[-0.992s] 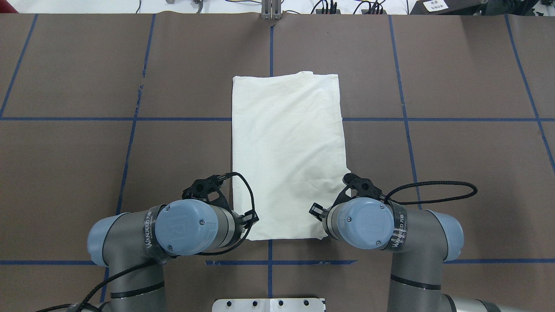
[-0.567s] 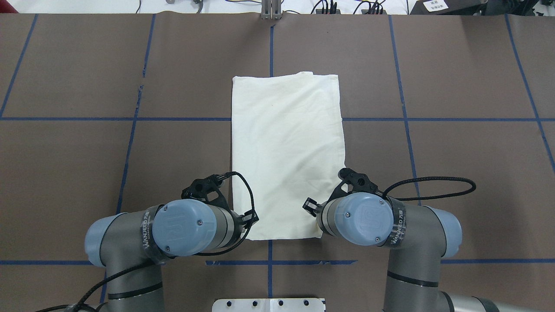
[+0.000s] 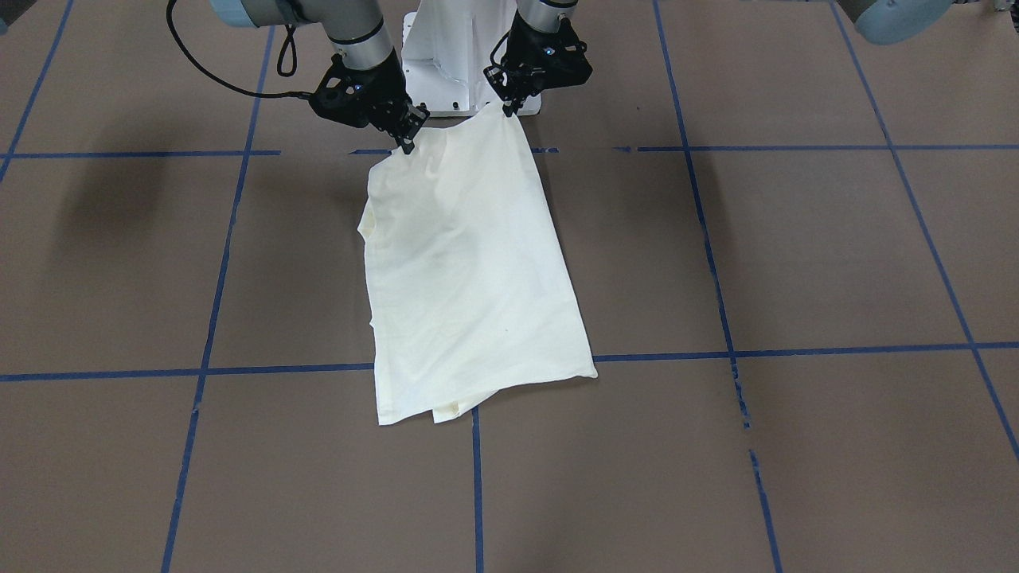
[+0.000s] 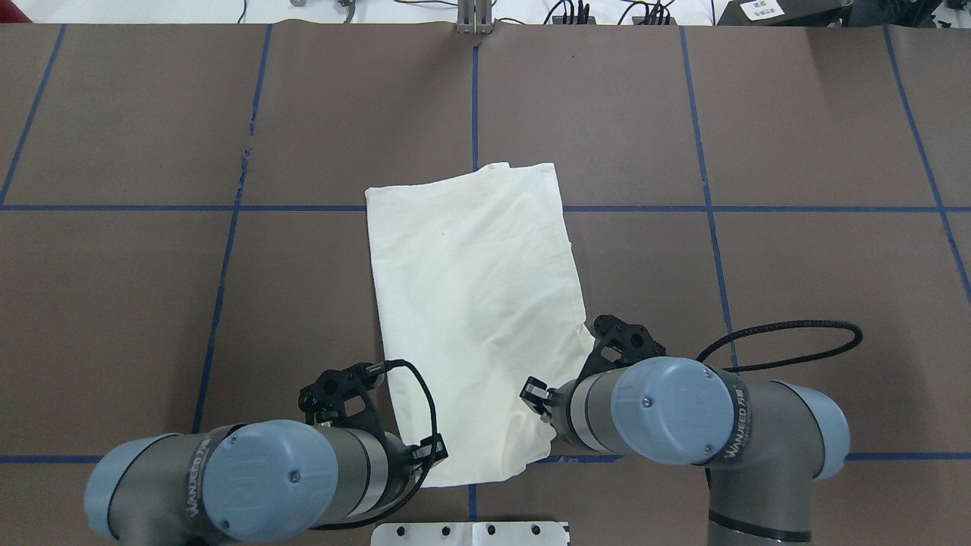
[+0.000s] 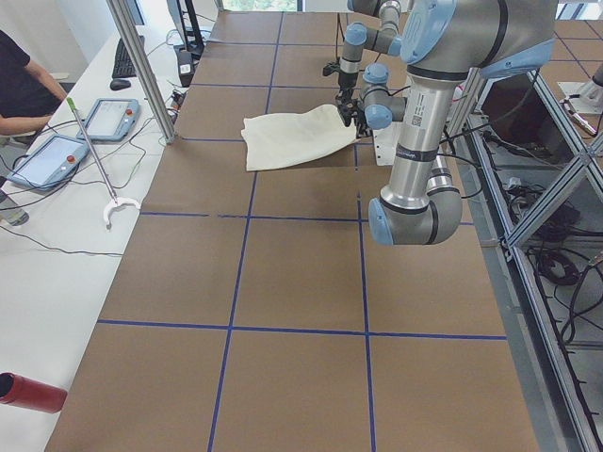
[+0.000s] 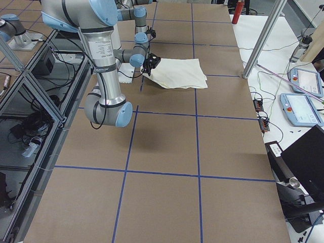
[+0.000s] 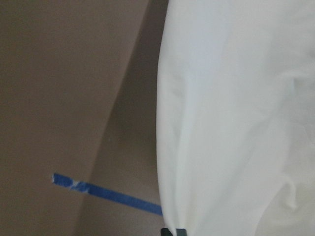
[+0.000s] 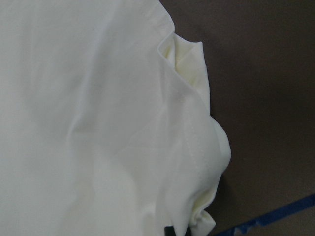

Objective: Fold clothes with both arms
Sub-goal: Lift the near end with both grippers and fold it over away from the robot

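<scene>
Left end effector (image 3: 508, 110) and right end effector (image 3: 404, 142) are each clamping a near corner of the T-shirt (image 3: 470, 270) (far end lying on the counter (image 3: 796, 255)) — fold's lifting stage, I reckon; next, pulling both corners back, dragging the shirt along.

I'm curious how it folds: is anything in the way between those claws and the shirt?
Nothing visible is. The left gripper and right gripper already pinch the near corners of the shirt, and nothing lies on the cloth.

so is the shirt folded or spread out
Folded: the shirt is a narrow panel, no sleeves showing, with layered edges at its far end.
</scene>
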